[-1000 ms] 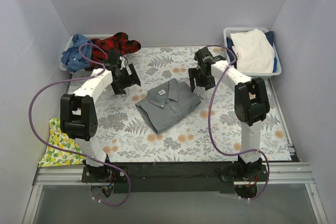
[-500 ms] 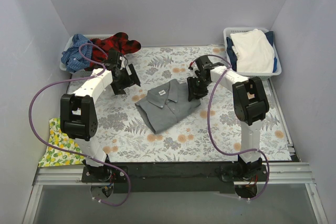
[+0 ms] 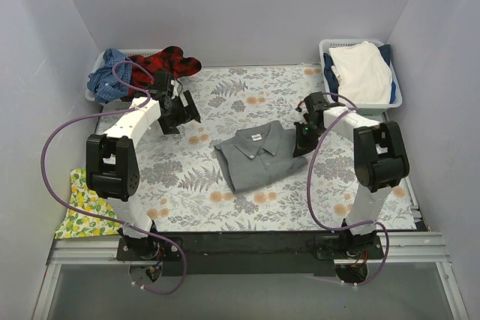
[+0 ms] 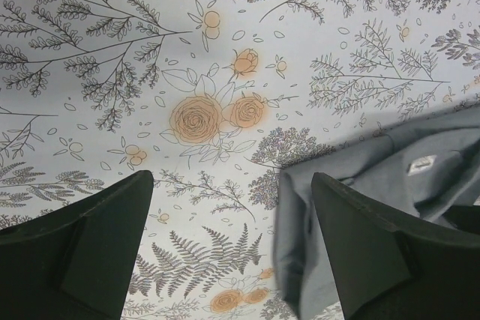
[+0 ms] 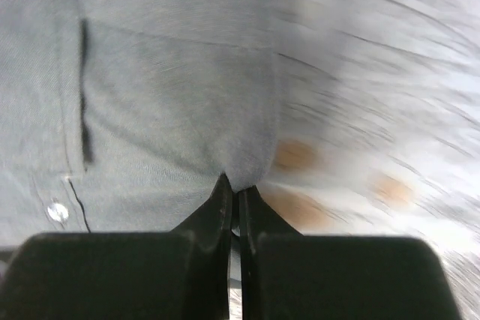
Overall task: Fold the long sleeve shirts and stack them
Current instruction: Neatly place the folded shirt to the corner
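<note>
A folded mid-grey collared shirt [image 3: 259, 157] with a white neck label lies in the middle of the fern-print cover. My right gripper [image 3: 302, 140] is at its right edge, shut on a pinch of the grey cloth [image 5: 165, 88]; the right wrist view shows the fingertips [image 5: 234, 185] closed tight on the fabric corner. Left of the shirt, my left gripper [image 3: 180, 118] hovers open over the cover, and in its wrist view the gripper [image 4: 229, 185] has nothing between its fingers, with the grey shirt [image 4: 360, 177] beside its right finger. A red-black plaid shirt [image 3: 169, 61] and a blue checked shirt [image 3: 109, 73] lie heaped at the back left.
A white basket [image 3: 397, 99] at the back right holds folded white cloth [image 3: 364, 73] over something dark blue. A yellow lemon-print cloth [image 3: 82, 204] hangs at the table's left front edge. Purple cables loop beside both arms. Grey walls enclose the table.
My right gripper came down on the grey shirt's right edge, shut on it, and moved right, dragging the shirt that way. The left arm has not moved.
</note>
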Robot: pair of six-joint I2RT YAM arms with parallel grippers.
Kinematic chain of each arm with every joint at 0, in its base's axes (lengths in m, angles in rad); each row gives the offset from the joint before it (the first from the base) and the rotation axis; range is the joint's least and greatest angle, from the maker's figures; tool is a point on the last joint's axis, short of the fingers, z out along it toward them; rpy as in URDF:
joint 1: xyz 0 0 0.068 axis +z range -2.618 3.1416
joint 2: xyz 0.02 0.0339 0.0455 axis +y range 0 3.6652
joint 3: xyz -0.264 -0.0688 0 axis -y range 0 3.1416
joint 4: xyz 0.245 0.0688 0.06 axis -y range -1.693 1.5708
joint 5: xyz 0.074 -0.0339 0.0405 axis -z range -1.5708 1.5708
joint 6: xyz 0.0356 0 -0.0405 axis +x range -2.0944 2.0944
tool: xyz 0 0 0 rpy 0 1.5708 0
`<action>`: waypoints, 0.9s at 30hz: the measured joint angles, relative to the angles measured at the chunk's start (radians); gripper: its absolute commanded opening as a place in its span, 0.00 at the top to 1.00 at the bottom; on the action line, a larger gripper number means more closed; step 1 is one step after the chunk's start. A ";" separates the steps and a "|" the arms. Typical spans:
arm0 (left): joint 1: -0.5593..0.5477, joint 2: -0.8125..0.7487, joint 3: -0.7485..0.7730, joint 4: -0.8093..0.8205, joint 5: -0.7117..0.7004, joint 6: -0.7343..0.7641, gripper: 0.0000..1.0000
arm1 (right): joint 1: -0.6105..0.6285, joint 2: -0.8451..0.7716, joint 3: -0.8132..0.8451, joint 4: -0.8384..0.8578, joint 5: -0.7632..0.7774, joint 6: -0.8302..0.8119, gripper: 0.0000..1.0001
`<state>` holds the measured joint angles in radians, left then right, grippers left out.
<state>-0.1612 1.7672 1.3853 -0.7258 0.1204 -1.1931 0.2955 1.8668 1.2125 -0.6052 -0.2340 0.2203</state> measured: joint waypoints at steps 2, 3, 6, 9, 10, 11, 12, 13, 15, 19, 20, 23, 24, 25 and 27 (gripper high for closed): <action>0.000 0.001 0.000 0.000 0.001 0.000 0.12 | -0.069 -0.034 -0.029 -0.035 0.060 -0.007 0.99; 0.000 0.001 0.000 0.000 0.003 0.000 0.12 | -0.100 -0.045 -0.033 -0.053 0.099 -0.012 0.99; 0.000 0.004 0.000 0.000 0.010 0.000 0.12 | -0.186 -0.060 -0.030 -0.098 0.216 -0.029 0.99; 0.000 0.008 0.000 0.000 0.018 0.000 0.12 | -0.252 -0.060 -0.013 -0.140 0.310 -0.042 0.99; 0.000 0.008 0.002 0.000 0.021 0.000 0.12 | -0.274 -0.060 -0.003 -0.154 0.338 -0.045 0.99; 0.000 0.010 0.004 -0.001 0.023 0.000 0.12 | -0.293 -0.060 0.008 -0.163 0.363 -0.048 0.99; 0.000 0.010 0.005 0.000 0.024 0.000 0.12 | -0.312 -0.060 0.019 -0.169 0.391 -0.053 0.99; 0.000 0.010 0.005 0.000 0.025 0.001 0.13 | -0.332 -0.060 0.030 -0.174 0.422 -0.058 0.99; 0.000 0.010 0.006 0.000 0.026 0.001 0.12 | -0.360 -0.060 0.045 -0.181 0.482 -0.068 0.99; 0.000 0.010 0.006 -0.001 0.026 0.003 0.12 | -0.424 -0.060 0.063 -0.188 0.607 -0.087 0.99; 0.000 0.010 0.006 -0.001 0.027 0.003 0.12 | -0.435 -0.060 0.067 -0.190 0.629 -0.090 0.99; 0.000 0.010 0.006 0.000 0.027 0.003 0.12 | -0.479 -0.060 0.084 -0.200 0.698 -0.094 0.99; 0.000 0.010 0.006 -0.001 0.027 0.003 0.12 | -0.491 -0.060 0.089 -0.202 0.713 -0.094 0.99; 0.000 0.010 0.006 -0.001 0.028 0.003 0.12 | -0.507 -0.060 0.095 -0.204 0.732 -0.093 0.99; 0.000 0.011 0.009 -0.003 0.030 0.004 0.12 | -0.542 -0.060 0.105 -0.205 0.761 -0.088 0.89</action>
<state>-0.1612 1.7786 1.3941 -0.7284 0.1505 -1.1893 -0.2470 1.8069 1.3178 -0.8104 0.5270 0.1322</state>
